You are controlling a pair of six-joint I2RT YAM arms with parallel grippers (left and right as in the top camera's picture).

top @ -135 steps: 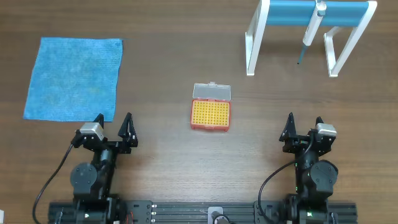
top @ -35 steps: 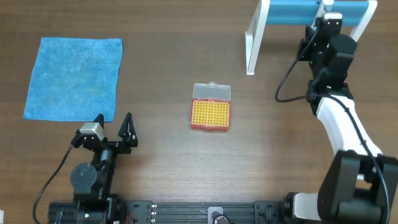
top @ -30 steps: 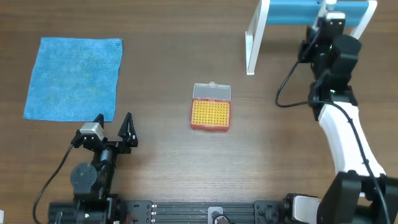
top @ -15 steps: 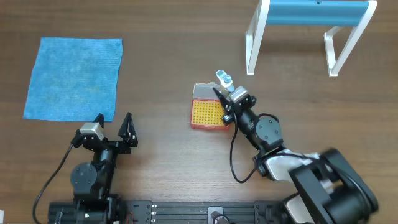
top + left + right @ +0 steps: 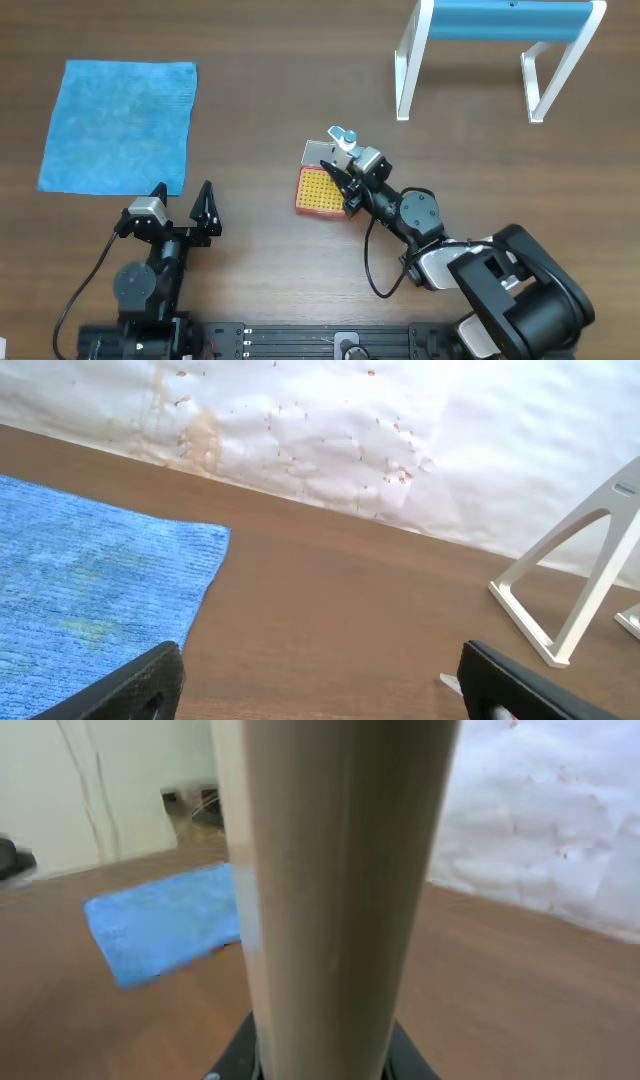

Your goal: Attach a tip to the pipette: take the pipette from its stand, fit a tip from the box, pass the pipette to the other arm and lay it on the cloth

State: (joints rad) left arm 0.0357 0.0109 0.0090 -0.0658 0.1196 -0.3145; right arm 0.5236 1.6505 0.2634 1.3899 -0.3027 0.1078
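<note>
Top view shows the right arm's fingers point(image 5: 344, 182) clenched around the pipette point(image 5: 345, 138), whose pale barrel runs up between them in the right wrist view. The orange tip box point(image 5: 312, 192) lies on the counter point(image 5: 250, 80) just beneath these fingers. The left arm's fingers point(image 5: 205, 200) are spread wide with nothing between them. The blue cloth point(image 5: 118, 125) lies just ahead of them, and the white-and-blue stand point(image 5: 500, 20) is well beyond the right fingers

Both arms are built of black rounded joints. The left arm point(image 5: 150, 280) is capped by a silver wrist block point(image 5: 147, 208) and black pointed fingers point(image 5: 205, 200). White covers point(image 5: 445, 262) are fitted on the right arm point(image 5: 418, 208). Black cables point(image 5: 372, 262) are looped at each arm's nine o'clock side.
</note>
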